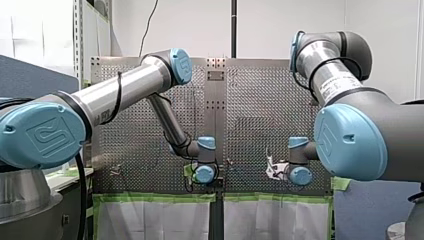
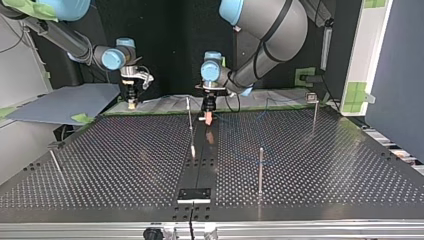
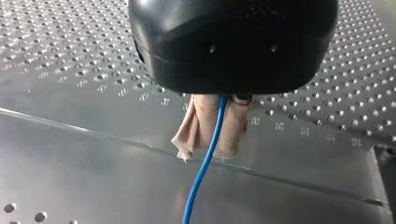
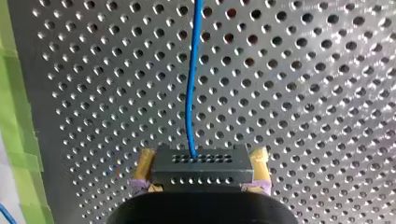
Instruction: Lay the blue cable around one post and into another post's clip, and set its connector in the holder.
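— Left gripper (image 3: 211, 140), right gripper (image 4: 201, 161): contents?
— Left: pads closed on blue cable (image 3: 201, 177); right: clamping connector (image 4: 201, 171), above table (image 2: 125, 160). Step: routing unstarted. Next: wrap cable round a post (image 2: 260, 170).

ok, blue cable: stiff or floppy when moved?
Probably floppy: the blue cable curves loosely away from the connector. Likely light, since it is thin beside that connector. Held at one spot, it would probably trail rather than hold shape.
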You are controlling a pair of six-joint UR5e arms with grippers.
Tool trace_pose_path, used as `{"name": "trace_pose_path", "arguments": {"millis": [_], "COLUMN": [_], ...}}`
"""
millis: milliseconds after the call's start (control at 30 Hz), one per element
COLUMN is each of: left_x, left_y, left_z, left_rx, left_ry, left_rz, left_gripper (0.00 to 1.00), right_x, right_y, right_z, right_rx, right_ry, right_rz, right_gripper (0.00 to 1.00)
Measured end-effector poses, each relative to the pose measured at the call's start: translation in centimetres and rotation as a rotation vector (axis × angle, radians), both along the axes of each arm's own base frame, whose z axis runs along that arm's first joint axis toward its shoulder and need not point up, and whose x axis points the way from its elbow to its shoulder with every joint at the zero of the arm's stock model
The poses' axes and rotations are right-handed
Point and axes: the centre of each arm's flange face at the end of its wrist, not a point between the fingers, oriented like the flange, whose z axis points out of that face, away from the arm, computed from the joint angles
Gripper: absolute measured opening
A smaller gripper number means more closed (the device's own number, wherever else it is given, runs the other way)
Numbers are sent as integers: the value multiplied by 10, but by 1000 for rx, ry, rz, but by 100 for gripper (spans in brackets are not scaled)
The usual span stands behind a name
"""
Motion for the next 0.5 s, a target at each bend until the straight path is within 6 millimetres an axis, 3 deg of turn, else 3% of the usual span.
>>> {"name": "trace_pose_path", "arguments": {"millis": [500], "left_x": [7], "left_y": [7], "left_z": [0], "left_rx": [11], "left_ry": [10], "left_rz": [8], "left_gripper": [5], "right_x": [-17], "right_y": [-43], "right_z": [20], "right_rx": [-1], "right_ry": [-9], "right_rz": [-68], "right_gripper": [0]}}
